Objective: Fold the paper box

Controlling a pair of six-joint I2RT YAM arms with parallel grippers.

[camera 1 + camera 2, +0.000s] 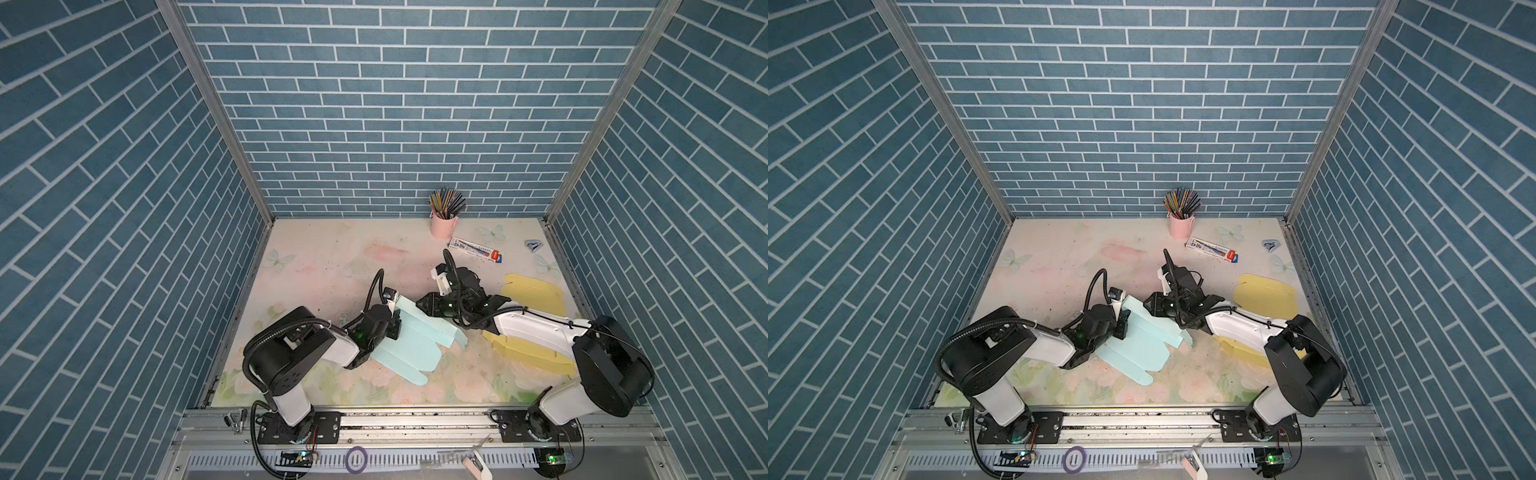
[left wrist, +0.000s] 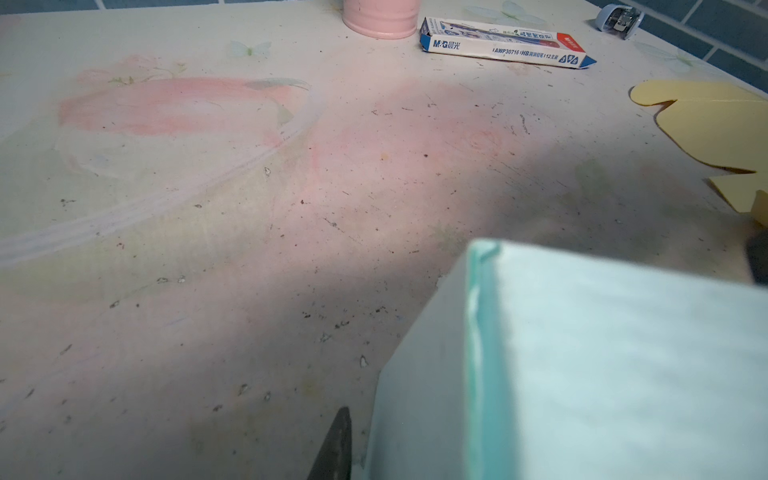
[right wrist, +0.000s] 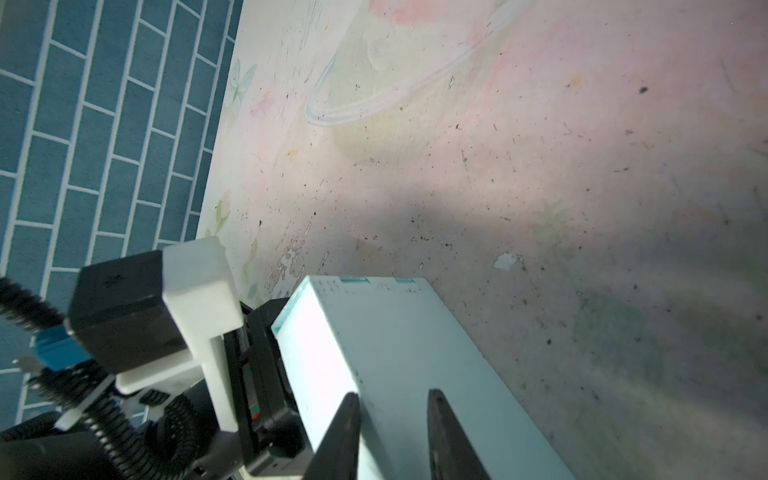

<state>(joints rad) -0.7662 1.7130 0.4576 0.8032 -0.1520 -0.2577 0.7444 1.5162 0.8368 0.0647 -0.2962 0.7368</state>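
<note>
Paper box left of flat sheet

Right gripper low at centre, fingers narrowly parted. Left gripper low, facing it; jaw gap hidden.

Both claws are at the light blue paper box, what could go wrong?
The right claw works at a raised wall of the half-folded light blue paper box; a crooked push could crease it. The left claw crowds close beside it, risking a collision. The flat yellow paper cutout beneath the right arm could get dragged.
</note>
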